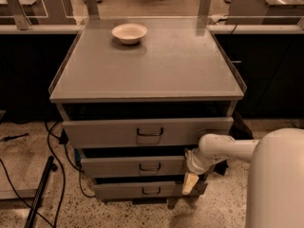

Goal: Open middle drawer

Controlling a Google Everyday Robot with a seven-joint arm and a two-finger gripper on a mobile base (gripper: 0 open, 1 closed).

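The middle drawer (116, 166) is a grey flat front in the three-drawer cabinet, with a small dark loop handle (149, 167) at its centre. It sits between the taller, wider top drawer (104, 133) and the narrower bottom drawer (118, 191). All three fronts stand slightly stepped out, with dark gaps above them. My gripper (190, 182) hangs tip-down at the right end of the middle drawer, in front of the bottom drawer's right end and well right of the handle. My white arm (228, 148) reaches in from the right.
A white bowl (129, 32) sits at the back of the cabinet top (152, 65). Cables (59, 172) and a black pole (39, 194) lie on the speckled floor at left. My white body (278, 179) fills the lower right. Desks stand behind.
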